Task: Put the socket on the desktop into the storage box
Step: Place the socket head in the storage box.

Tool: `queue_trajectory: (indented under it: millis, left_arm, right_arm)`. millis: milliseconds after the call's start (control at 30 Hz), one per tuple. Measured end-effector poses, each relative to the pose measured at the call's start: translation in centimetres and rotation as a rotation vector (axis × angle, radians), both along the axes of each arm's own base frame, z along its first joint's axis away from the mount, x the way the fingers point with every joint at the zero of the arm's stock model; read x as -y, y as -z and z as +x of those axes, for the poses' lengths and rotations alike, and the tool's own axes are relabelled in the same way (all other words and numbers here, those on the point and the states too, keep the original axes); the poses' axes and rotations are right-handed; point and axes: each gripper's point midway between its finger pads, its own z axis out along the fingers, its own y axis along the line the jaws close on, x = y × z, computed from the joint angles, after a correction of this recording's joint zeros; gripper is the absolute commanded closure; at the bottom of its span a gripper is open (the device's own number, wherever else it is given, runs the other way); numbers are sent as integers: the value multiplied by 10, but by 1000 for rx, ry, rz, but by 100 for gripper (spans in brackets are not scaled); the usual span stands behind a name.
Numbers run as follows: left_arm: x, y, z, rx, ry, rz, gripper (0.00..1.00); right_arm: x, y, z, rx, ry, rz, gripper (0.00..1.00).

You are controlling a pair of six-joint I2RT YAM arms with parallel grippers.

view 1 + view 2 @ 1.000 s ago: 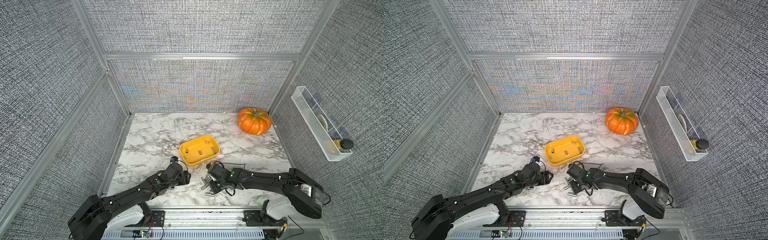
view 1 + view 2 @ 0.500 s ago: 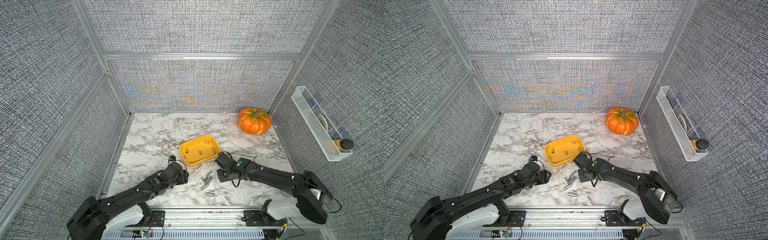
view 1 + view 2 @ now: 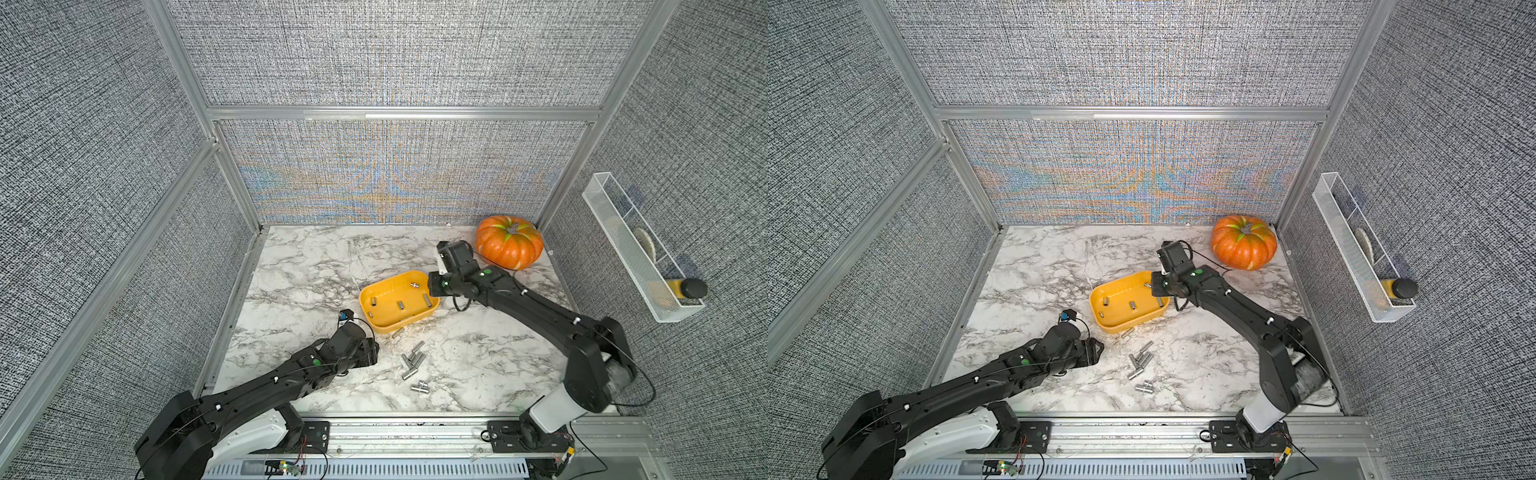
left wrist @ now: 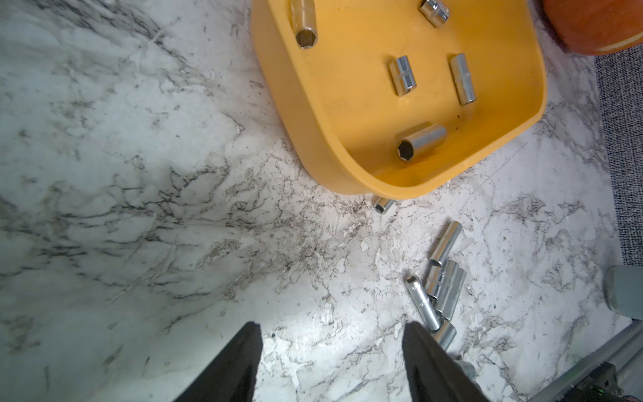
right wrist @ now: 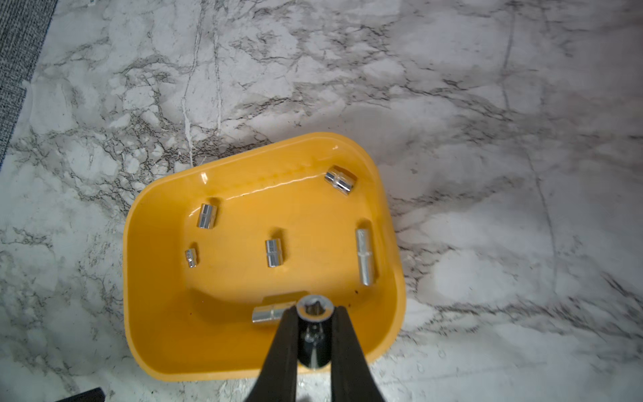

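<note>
The yellow storage box [image 3: 432, 309] [image 5: 156, 313] sits mid-desktop [image 3: 311, 266] with several silver sockets inside. My right gripper [image 5: 315, 310] [image 3: 434, 286] hangs over the box's right end, shut on a silver socket [image 5: 315, 305] held upright, its hex opening facing the camera. My left gripper [image 4: 330, 334] [image 3: 372, 352] is open and empty, low over bare marble in front of the box's left end. A cluster of sockets [image 3: 413, 361] [image 4: 438, 289] lies on the desktop just right of it. One socket [image 4: 382, 204] rests against the box's front wall.
An orange pumpkin [image 3: 509, 247] stands at the back right, close behind the right wrist. A white wire basket [image 3: 636, 257] holding a bottle hangs on the right wall. Two more sockets [image 3: 419, 387] lie nearer the front rail [image 3: 415, 432].
My right gripper closed on a socket at the front pile, then lifted and carried it back to above the box's right end. The left arm has hardly moved.
</note>
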Motion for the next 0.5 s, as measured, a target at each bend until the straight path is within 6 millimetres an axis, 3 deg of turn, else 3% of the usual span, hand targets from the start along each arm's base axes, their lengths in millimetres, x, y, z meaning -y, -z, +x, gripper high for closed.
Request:
queue_trajectory:
  millis: [100, 267, 500]
  left_arm:
    - [0, -1, 0, 3, 0, -4, 30]
    - [0, -1, 0, 3, 0, -4, 30]
    - [0, -1, 0, 3, 0, -4, 30]
  right_arm:
    - [-17, 21, 13, -25, -46, -44, 100]
    - [-18, 61, 26, -85, -56, -135, 100]
    - [-19, 84, 20, -130, -81, -190, 78]
